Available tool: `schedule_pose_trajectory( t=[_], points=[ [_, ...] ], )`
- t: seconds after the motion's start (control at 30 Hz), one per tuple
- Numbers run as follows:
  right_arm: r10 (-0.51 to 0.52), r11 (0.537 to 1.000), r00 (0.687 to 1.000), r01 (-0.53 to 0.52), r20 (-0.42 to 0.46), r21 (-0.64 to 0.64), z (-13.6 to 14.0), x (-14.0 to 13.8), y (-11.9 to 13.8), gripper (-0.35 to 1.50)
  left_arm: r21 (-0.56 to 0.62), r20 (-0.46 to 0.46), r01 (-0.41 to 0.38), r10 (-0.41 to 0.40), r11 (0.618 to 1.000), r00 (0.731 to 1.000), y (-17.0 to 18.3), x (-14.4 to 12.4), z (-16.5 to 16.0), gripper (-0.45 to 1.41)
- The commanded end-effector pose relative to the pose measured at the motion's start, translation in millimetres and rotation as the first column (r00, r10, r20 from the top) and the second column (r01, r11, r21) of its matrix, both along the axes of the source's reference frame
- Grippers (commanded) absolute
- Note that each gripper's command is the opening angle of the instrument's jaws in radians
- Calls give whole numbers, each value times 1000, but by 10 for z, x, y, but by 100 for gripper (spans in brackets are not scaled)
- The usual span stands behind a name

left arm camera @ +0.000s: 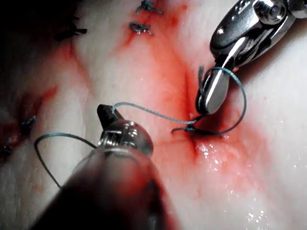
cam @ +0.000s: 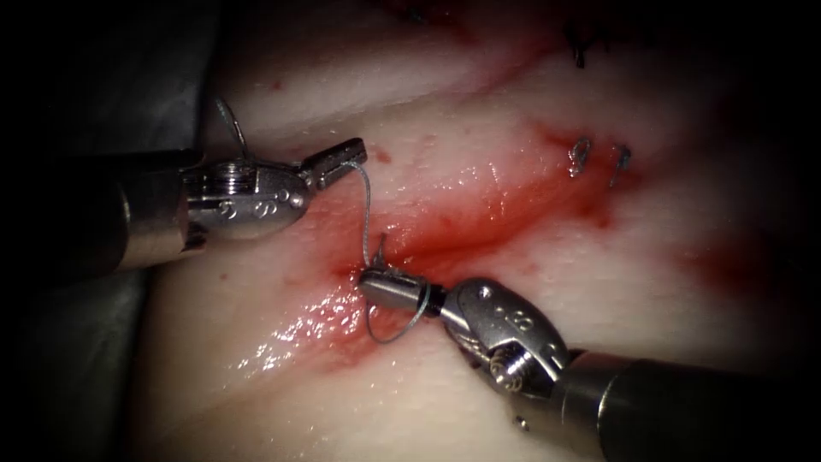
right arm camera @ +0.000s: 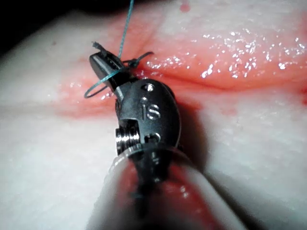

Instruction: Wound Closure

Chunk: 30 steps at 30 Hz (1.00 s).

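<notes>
The tissue [cam: 256, 359] has a cut [cam: 479, 231] running through red fluid. My left tool [cam: 357, 154] sits left of the cut, jaws shut on the teal thread [cam: 365, 201], which runs down to the cut's near end. More thread curves away behind this tool [left arm camera: 45, 143]. My right tool [cam: 369, 281] rests its tip at that end of the cut, with a loop of thread [cam: 398, 334] wrapped around its jaws. Those jaws look shut on the short thread end [cam: 380, 245]. Up close, the loop [right arm camera: 91, 91] circles the right tool [right arm camera: 98, 62].
Tied stitches with cut ends [cam: 580, 156] [cam: 620, 162] sit farther along the cut on the right, with another [cam: 580, 56] beyond them. Grey drape [cam: 51, 359] lies past the tissue's left edge. Wet red fluid [cam: 316, 316] shines near the right tool's tip.
</notes>
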<state>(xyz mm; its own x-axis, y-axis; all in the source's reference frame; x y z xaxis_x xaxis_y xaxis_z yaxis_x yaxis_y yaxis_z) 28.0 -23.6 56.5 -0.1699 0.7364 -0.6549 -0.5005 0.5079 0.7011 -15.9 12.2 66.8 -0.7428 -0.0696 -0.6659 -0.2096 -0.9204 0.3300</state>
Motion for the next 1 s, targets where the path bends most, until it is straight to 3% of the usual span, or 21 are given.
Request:
schedule_pose_trajectory(
  t=[0.03, 0.2, 0.57, 1.0],
  points=[
    [-10, 1000, 1000, 10, -8, 1, 5, 6, -4, -35, 0, 1, -1, 1, 1000, 1000, -2, -5, 5, -45],
    [-87, 996, 996, 87, -29, -3, 5, 5, -8, -35, -1, -2, 7, -7, 1000, 1000, 35, 1, 26, -45],
    [-214, 976, 976, 215, 27, -38, 13, 2, -17, -35, -92, 62, 96, -90, 991, 994, 124, 20, 64, -45],
    [-252, 966, 967, 254, 42, -43, 17, 5, -26, -35, -178, 83, 209, -197, 962, 977, 195, 20, 71, -45]
  ],
)
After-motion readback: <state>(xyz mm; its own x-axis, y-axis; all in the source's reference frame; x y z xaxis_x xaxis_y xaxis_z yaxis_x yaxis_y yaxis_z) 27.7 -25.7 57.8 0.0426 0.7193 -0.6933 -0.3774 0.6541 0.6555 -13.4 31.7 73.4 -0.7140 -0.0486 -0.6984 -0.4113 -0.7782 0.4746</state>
